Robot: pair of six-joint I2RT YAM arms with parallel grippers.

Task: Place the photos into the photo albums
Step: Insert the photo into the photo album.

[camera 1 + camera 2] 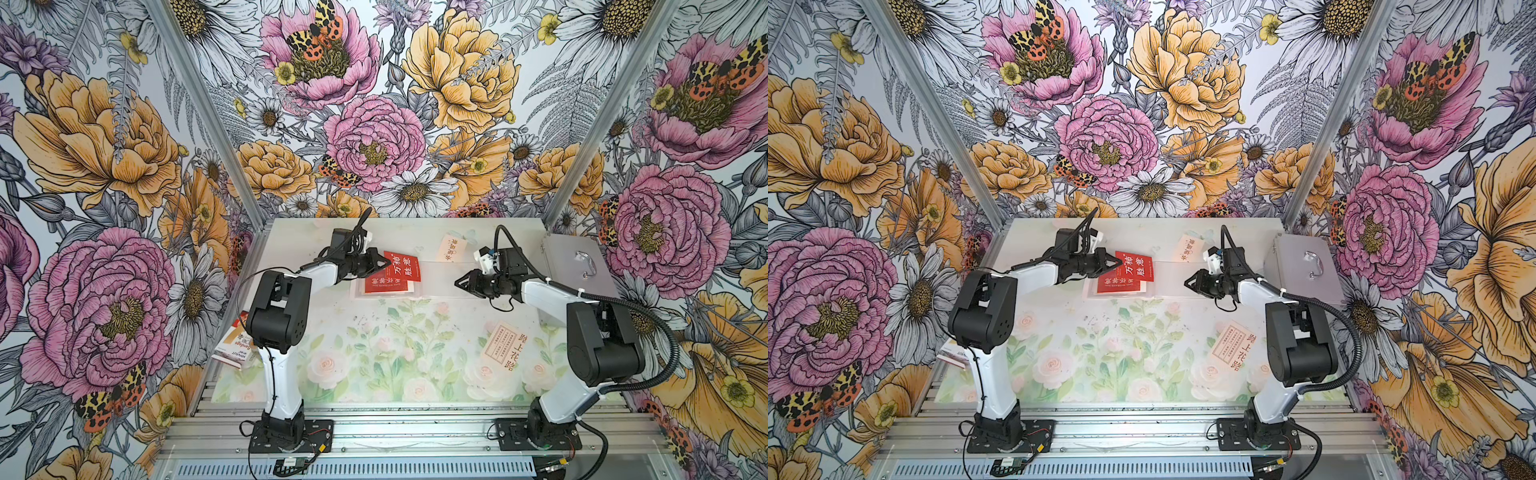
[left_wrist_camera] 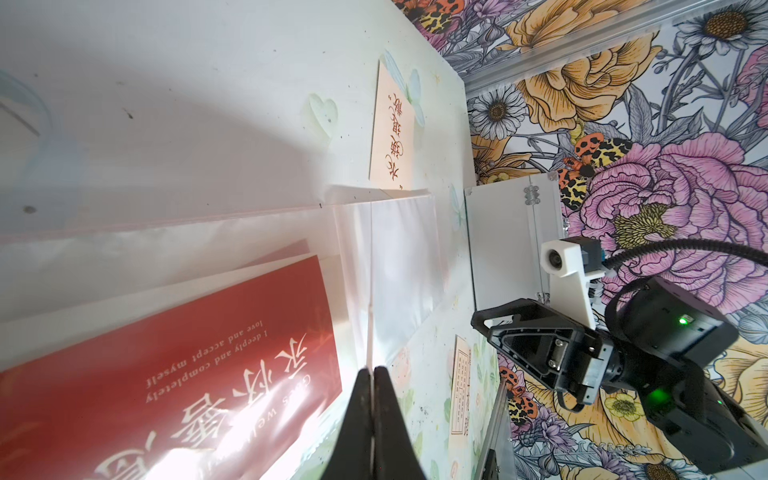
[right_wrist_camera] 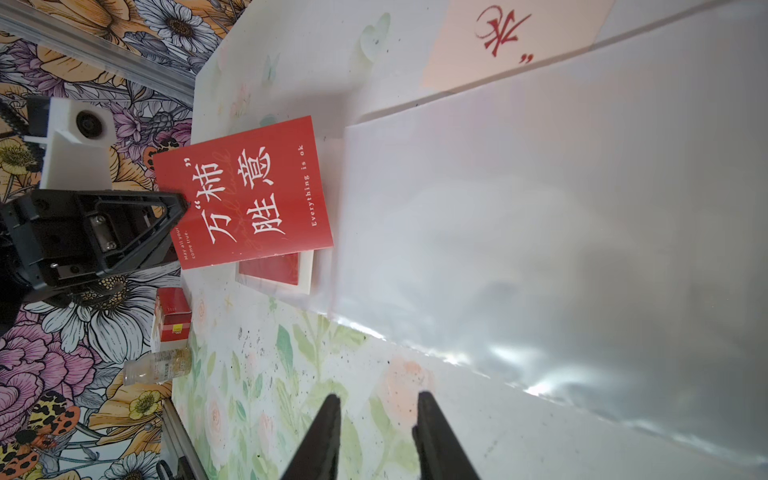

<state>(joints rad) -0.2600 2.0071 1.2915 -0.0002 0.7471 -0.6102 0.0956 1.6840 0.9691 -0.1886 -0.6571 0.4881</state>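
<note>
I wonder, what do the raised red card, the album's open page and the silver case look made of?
Red card: probably stiff coated paper; flat, unbent, printed, low sheen.
Album page: clear plastic film; glare streaks, see-through.
Silver case: likely metal, perhaps aluminium; dull grey sheen, hinges, handle.

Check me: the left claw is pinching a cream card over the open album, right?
Not quite: the left gripper is pinching a red card, not a cream one, over the open album; the right wrist view shows it.
</note>
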